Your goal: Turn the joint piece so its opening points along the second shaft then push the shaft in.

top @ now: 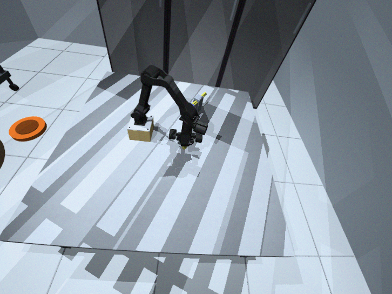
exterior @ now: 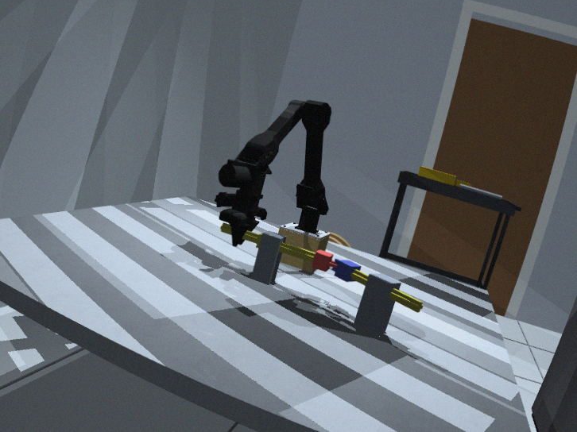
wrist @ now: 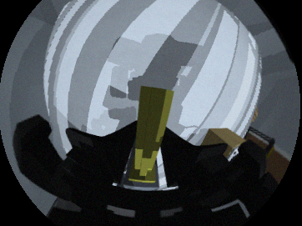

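Note:
The second shaft (exterior: 296, 250) (wrist: 154, 109) is yellow and passes through the grey second block (exterior: 267, 260); its thicker collar sits against the block. Its inner end meets the red joint piece (exterior: 323, 260) with no gap visible, and the two look in line. A blue hinge part (exterior: 346, 269) joins the red piece to the yellow first shaft (exterior: 407, 301), held in the other grey block (exterior: 377, 306). My gripper (exterior: 237, 243) (wrist: 148, 125) is around the shaft's outer part. Its fingers stand slightly open, with narrow gaps beside the shaft. The inside of the red opening is hidden.
My arm's tan base block (top: 139, 134) stands beside the shafts on the striped-lit table top (top: 183, 208). Dark cabinets (top: 196, 28) stand beyond the table. A dark side table (exterior: 462, 194) and an orange ring (top: 12, 131) are farther off.

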Available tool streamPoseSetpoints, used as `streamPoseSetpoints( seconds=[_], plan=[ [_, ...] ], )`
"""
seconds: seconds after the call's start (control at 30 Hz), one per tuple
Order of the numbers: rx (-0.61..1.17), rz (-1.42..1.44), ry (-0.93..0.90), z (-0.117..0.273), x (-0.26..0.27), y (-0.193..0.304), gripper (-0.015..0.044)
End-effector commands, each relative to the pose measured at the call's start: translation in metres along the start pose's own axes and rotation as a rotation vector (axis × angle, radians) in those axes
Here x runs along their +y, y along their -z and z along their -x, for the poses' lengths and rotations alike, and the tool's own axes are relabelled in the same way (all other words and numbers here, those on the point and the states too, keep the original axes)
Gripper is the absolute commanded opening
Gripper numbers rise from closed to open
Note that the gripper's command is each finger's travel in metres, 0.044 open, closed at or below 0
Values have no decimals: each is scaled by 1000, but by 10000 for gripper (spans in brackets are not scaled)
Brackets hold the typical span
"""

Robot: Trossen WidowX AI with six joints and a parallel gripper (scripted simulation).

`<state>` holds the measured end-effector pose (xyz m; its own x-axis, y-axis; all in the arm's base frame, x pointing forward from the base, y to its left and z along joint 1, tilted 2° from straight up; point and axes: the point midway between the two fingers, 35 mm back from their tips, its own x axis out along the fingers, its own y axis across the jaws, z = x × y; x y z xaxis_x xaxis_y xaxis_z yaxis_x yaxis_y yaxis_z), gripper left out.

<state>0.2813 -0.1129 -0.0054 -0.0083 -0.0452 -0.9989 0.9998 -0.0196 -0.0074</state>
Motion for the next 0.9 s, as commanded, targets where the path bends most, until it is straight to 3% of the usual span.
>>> streamPoseSetpoints(
  seconds=[0.0, 0.27, 0.6, 0.87],
  plan=[
    [0, 1, 1, 0, 0, 0, 224],
    [0, 1, 1, 0, 0, 0, 434],
    [0, 1, 1, 0, 0, 0, 440],
    [6, 1, -1, 33, 0, 0, 440]
  ],
)
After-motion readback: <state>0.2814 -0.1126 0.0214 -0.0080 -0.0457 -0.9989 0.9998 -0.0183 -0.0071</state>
